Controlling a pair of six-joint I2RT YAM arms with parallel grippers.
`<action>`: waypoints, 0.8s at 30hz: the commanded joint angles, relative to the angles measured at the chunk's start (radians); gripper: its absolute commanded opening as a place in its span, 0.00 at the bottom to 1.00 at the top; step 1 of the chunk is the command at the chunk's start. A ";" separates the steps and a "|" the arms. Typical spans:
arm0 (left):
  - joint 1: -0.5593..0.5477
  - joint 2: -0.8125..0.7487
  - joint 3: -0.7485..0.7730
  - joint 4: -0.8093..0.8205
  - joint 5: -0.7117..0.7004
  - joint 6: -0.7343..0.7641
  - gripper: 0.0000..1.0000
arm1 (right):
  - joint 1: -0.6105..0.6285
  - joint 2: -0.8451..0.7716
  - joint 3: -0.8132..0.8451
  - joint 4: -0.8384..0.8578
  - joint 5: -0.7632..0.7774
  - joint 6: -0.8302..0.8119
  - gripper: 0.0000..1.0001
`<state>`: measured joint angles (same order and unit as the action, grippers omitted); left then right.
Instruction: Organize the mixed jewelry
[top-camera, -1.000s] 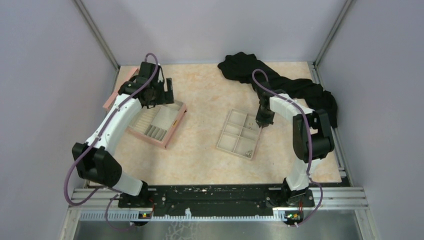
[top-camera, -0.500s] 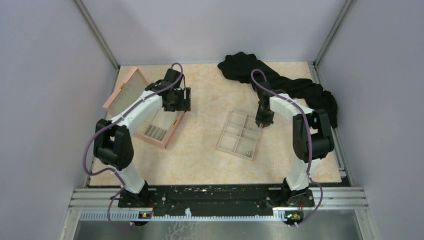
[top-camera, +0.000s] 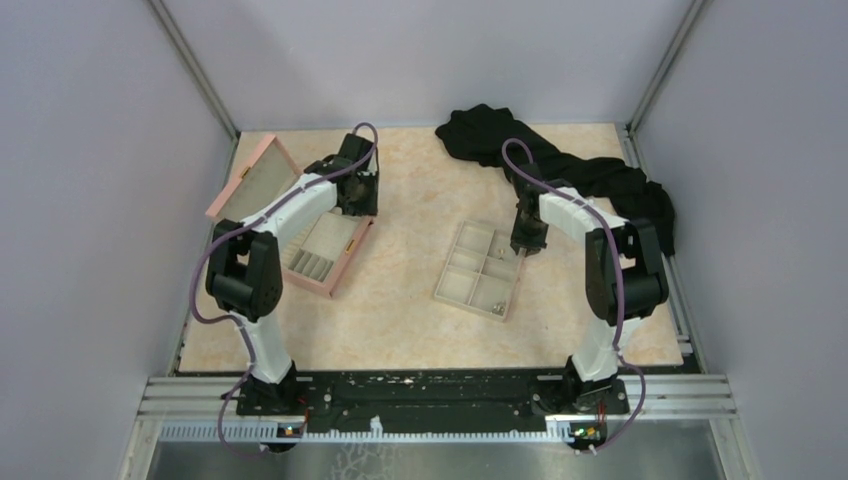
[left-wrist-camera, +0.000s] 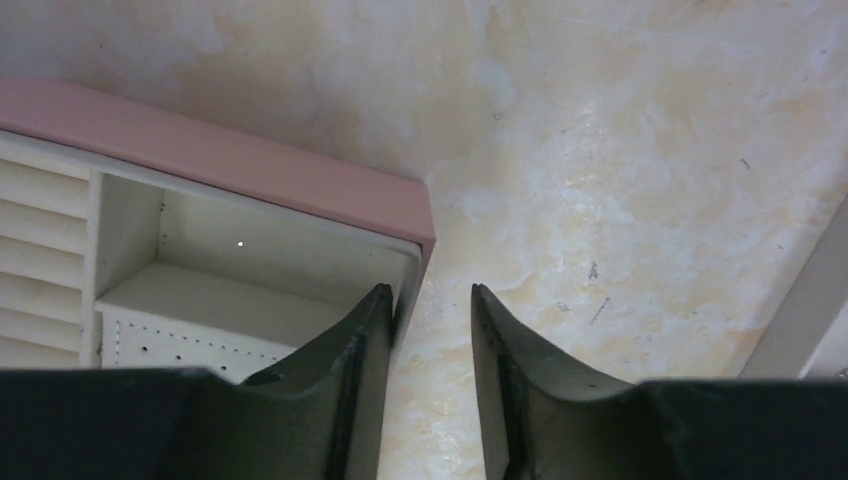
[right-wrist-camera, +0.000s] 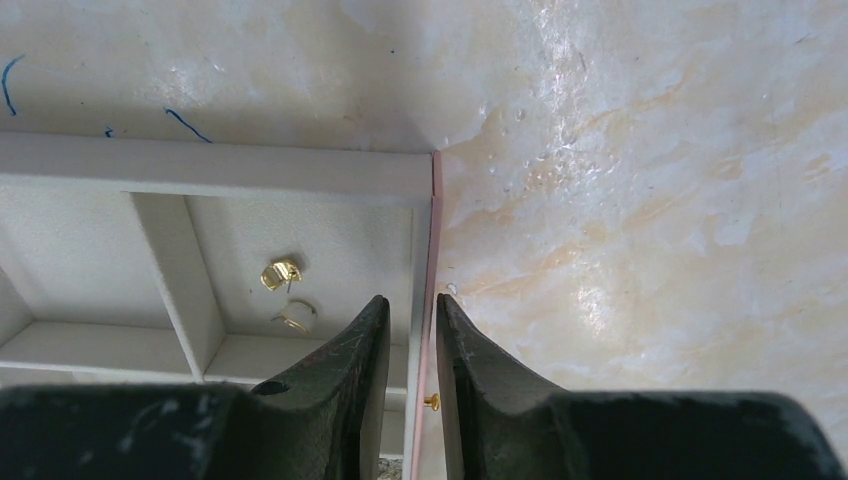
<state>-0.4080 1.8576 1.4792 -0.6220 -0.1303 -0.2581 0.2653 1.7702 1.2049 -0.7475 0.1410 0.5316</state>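
Observation:
The mixed jewelry shows as two small gold pieces (right-wrist-camera: 281, 273) in a corner compartment of the beige tray (top-camera: 452, 285). A tiny gold stud (right-wrist-camera: 432, 402) lies just outside the tray wall, and silvery specks (top-camera: 494, 303) sit in a near compartment. My right gripper (right-wrist-camera: 411, 300) is narrowly open and straddles the tray's right wall (right-wrist-camera: 424, 250), one finger inside and one outside. My left gripper (left-wrist-camera: 429, 292) is open at the far right corner of the pink box (left-wrist-camera: 250, 165). Its left finger is over the box's inside and its right finger over the table.
The pink box (top-camera: 335, 275) has its lid (top-camera: 250, 180) standing open toward the left wall. A black cloth (top-camera: 570, 170) lies heaped along the back right, behind the right arm. Metal frame rails run along the table's edges.
My left arm swung right from the box's back left to its far right corner while its jaws narrowed. My right gripper stayed at the tray wall and its jaws parted a little.

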 joint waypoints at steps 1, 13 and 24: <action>0.001 0.026 0.047 0.017 -0.001 0.019 0.34 | -0.006 -0.032 0.002 0.006 0.017 -0.001 0.24; -0.114 0.113 0.170 0.002 0.122 -0.118 0.00 | -0.047 -0.162 -0.085 0.038 -0.060 -0.007 0.36; -0.228 0.273 0.413 -0.001 0.225 -0.253 0.00 | -0.047 -0.231 -0.200 0.090 -0.099 0.018 0.36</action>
<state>-0.6048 2.1075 1.8099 -0.6724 0.0021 -0.4236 0.2241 1.5761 1.0218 -0.7006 0.0505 0.5426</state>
